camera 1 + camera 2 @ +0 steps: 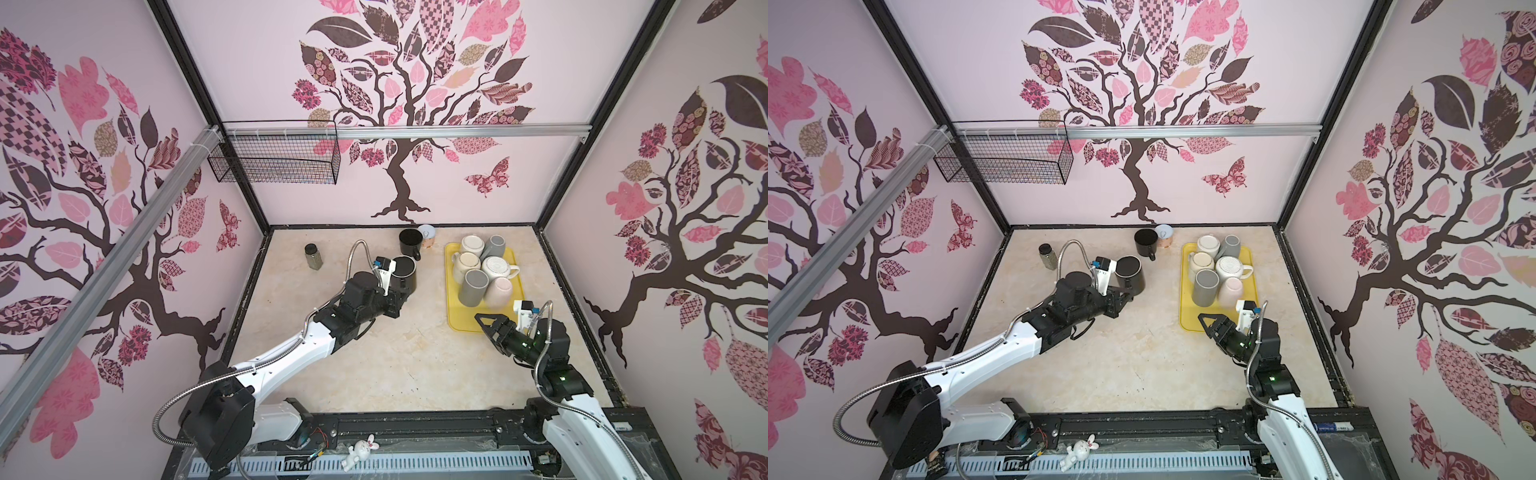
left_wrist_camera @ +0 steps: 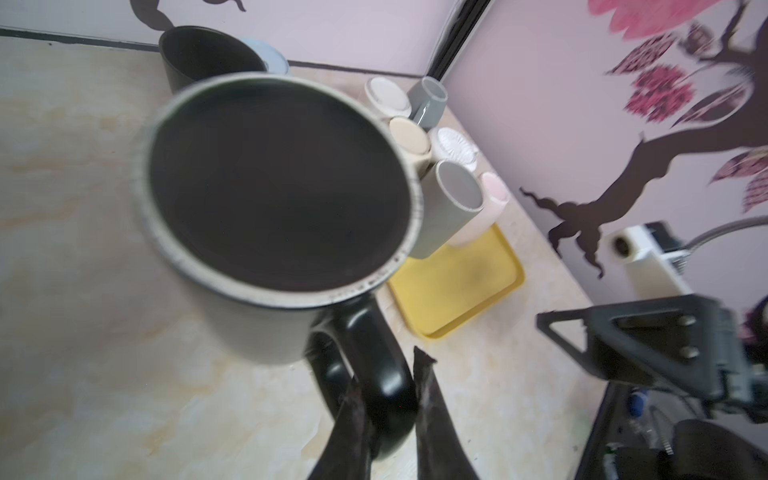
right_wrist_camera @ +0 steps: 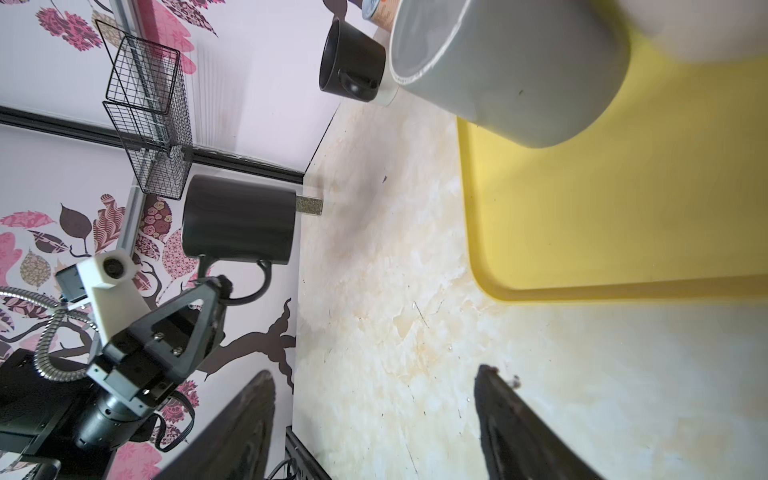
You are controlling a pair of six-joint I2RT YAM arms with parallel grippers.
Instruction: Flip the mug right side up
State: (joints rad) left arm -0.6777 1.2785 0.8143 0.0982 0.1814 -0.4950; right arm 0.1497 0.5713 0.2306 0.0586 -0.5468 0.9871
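Evidently the left pincer [image 2: 386, 374] was clamped narrow on the curved handle [image 2: 365, 328] of the matte black ceramic mug [image 1: 405, 274], base-up over the pale marbled surface [image 1: 374, 353], left of centre; flipping it likely needed height first. The right pincer [image 3: 374, 372] gaped empty by the yellow plastic tray [image 1: 465, 320].

Blur in the left wrist view smears the black mug [image 2: 282, 187], so its dark round face could be base or mouth; it covers most of a second black mug [image 2: 195, 54]. The left gripper [image 2: 386, 370] runs off the frame's edge. In both top views a small cup [image 1: 428, 235] [image 1: 1164, 236] at 12 o'clock on the table [image 1: 374, 365] is partly hidden, its print too small to read.
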